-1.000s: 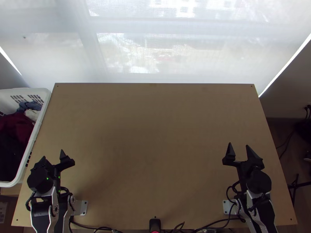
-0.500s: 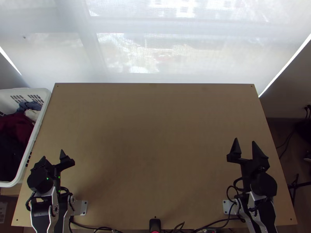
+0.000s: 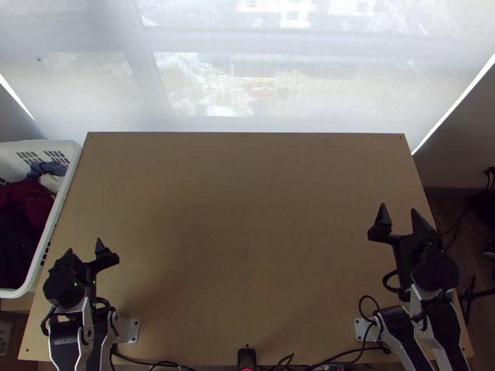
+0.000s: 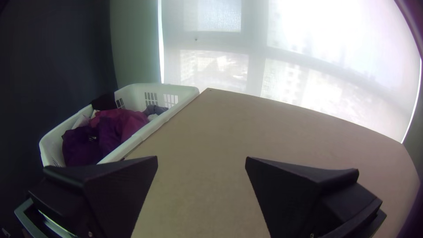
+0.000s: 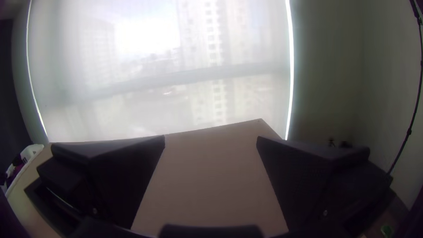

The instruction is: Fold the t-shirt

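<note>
Pointing across the table (image 3: 247,204) — left hand (image 3: 85,245) and right hand (image 3: 399,209), both spread wide open.

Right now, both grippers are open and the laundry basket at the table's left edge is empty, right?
No, the laundry basket at the table's left edge isn't empty: the left wrist view shows clothes inside. The left gripper and right gripper are indeed open.
</note>
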Available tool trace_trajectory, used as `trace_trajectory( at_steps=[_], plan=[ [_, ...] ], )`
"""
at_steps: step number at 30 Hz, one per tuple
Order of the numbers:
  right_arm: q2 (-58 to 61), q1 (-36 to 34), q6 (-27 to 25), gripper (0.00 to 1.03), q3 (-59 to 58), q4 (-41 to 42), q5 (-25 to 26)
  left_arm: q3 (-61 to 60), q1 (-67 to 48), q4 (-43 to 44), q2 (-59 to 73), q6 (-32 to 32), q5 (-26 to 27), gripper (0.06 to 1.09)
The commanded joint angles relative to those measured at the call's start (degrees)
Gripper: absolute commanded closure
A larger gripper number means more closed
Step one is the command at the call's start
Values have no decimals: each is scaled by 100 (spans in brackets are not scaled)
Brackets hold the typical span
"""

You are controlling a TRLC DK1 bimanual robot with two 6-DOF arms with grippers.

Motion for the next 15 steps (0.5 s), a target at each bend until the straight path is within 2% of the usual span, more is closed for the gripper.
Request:
trace_trajectory(
  at_steps=[1,5,10,15],
  plan=[
    [2041,181,553,5,1954,-1503,15,7,0,2,1,-6,0,11],
    [2990,366,474,5,2798,-2241,7,-2,0,2,1,-15,0,11],
    [3341,963,466,5,3141,-2276,33,-2,0,2,1,-15,0,11],
    [3816,1060,492,5,3492,-2452,33,-2,0,2,1,-15,0,11]
  ],
)
